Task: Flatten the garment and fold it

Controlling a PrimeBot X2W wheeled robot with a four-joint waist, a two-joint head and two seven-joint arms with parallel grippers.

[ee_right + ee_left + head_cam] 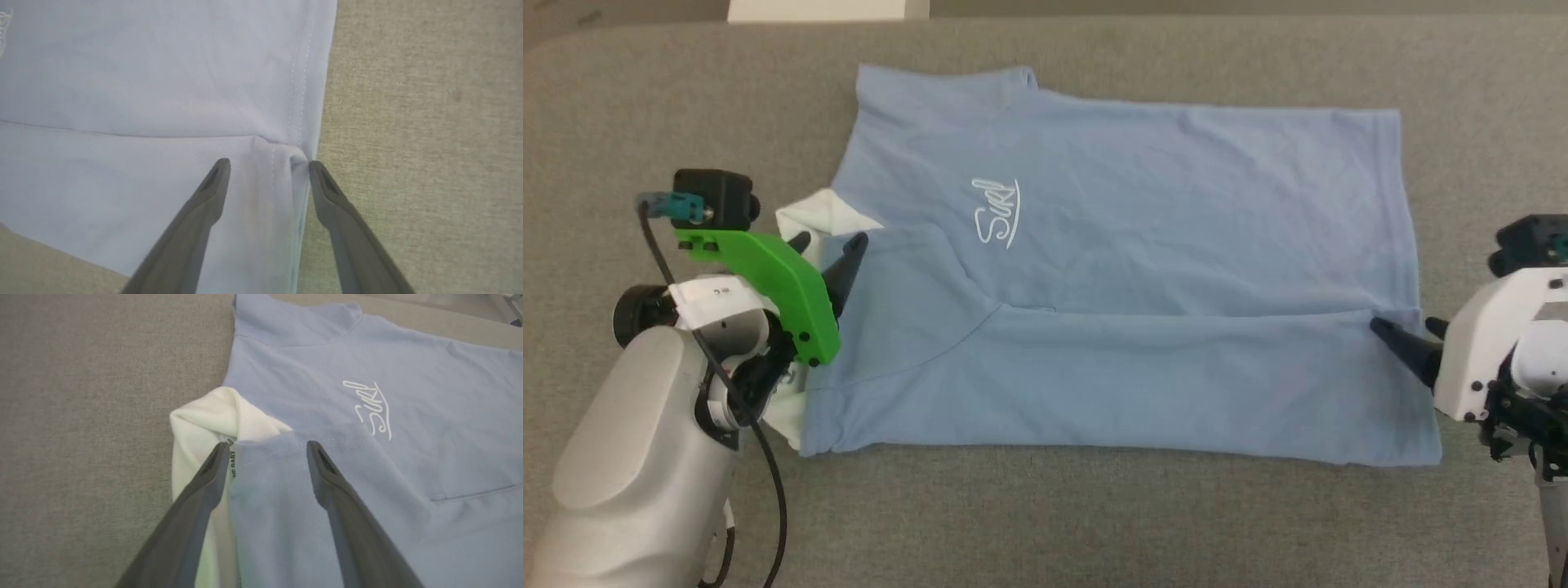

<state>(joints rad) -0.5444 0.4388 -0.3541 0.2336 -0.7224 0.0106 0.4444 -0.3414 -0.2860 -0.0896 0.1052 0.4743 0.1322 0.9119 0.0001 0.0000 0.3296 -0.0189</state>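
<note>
The garment (1127, 269) is a light-blue shirt with a white script logo, spread across the grey surface, its near long side folded over toward the middle. A white collar (821, 216) pokes out at its left end. My left gripper (829, 249) stands open at that end, its fingers astride the folded sleeve edge (265, 447) beside the collar (204, 416). At the hem end my right gripper (1409, 331) is open too, its fingers either side of the folded hem corner (286, 157). Neither holds the cloth.
The grey fabric-covered surface (1045, 523) stretches all round the shirt, with bare room in front and at both ends. A pale strip (825, 8) lies beyond its far edge.
</note>
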